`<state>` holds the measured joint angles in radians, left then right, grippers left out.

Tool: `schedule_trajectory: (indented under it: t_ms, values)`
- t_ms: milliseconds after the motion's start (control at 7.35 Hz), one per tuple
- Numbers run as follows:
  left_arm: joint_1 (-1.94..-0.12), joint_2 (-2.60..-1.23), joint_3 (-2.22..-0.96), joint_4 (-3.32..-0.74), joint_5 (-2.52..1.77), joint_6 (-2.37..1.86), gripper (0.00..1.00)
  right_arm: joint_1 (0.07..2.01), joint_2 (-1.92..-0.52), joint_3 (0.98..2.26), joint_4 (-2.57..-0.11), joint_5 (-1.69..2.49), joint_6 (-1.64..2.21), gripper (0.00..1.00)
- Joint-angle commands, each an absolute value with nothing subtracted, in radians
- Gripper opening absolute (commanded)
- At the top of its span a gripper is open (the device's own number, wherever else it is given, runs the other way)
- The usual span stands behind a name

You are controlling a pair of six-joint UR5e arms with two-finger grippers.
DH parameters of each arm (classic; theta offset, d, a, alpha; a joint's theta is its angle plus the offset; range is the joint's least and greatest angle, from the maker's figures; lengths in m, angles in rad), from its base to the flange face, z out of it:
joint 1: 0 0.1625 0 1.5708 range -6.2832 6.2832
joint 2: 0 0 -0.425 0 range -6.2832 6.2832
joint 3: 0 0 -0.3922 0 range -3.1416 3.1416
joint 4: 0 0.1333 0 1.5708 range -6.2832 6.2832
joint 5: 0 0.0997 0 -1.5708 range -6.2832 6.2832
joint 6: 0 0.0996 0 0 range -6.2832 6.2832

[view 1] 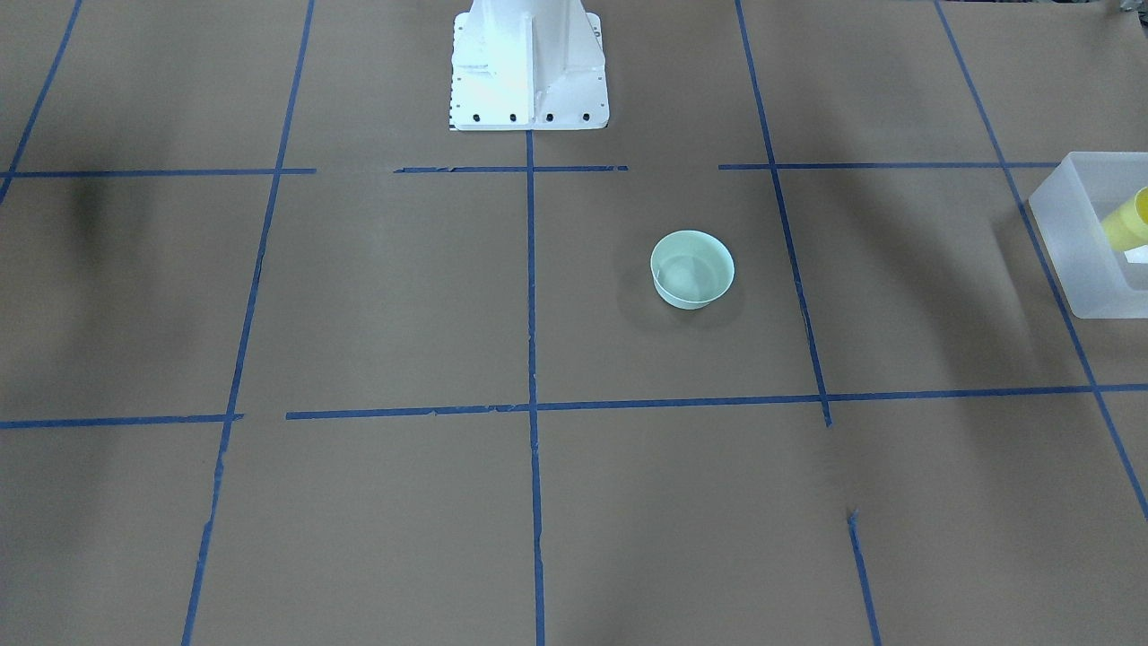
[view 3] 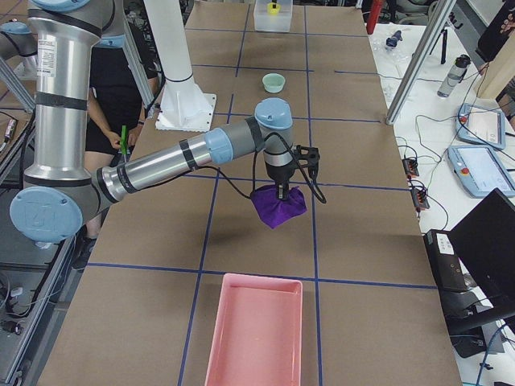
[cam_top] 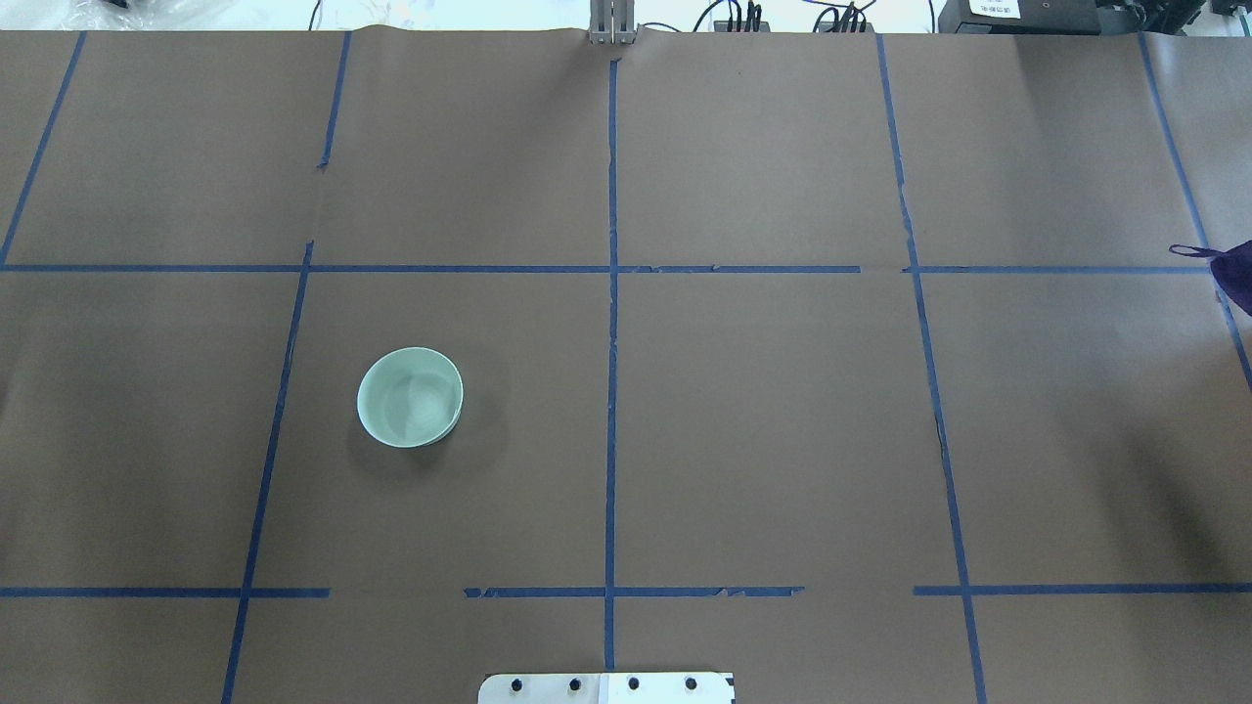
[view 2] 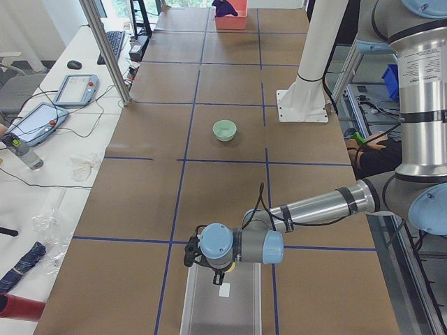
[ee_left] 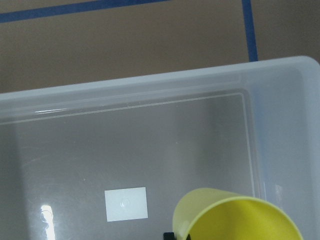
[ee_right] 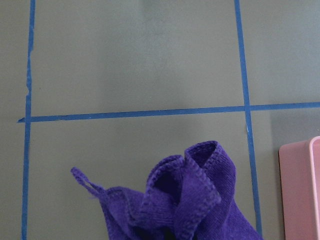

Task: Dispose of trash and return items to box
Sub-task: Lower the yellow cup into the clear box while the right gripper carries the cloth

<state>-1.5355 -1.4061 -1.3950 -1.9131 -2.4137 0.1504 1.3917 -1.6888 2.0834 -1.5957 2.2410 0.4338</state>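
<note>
Yellow cup (ee_left: 235, 215): seen tilted, mouth-on, at 5 o'clock of the left wrist view, over the interior of the box (ee_left: 150, 85). A white label (ee_left: 126, 204) on the box floor sits at 9 o'clock of the cup. From across the worktop (cam_top: 782, 440) the cup shows within the box walls at the frame's 3 o'clock edge. Left tool (view 2: 218, 276): poised above the box (clenched, with the cup in its grip).

Mint-green bowl (cam_top: 410, 397): upright and alone on the worktop, at 9 o'clock of the overhead frame's centre, well apart from the box, inside a square of blue tape lines (cam_top: 611, 391).

Right tool (view 3: 282, 191): a bunched purple cloth (view 3: 278, 207) hangs directly beneath it; its fingers are clenched on the cloth. A pink tray (ee_right: 300, 185) lies at 3 o'clock of the cloth in the right wrist view.
</note>
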Motion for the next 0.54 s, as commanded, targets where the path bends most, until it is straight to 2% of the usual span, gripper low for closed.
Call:
schedule_trajectory:
  t_ms: [0, 272, 408]
  values:
    - [-1.513, -1.407, -1.387, -1.948, -2.437, 0.146, 0.0, 1.419, -1.692, 2.083, -1.597, 2.241, 0.404, 0.0]
    - [-1.477, -1.407, -1.376, -2.017, -2.436, 0.095, 0.0, 1.443, -1.701, 2.083, -1.597, 2.241, 0.371, 0.0]
    - [-1.47, -1.408, -1.373, -2.028, -2.434, 0.094, 0.24, 1.447, -1.701, 2.083, -1.597, 2.241, 0.368, 0.0]
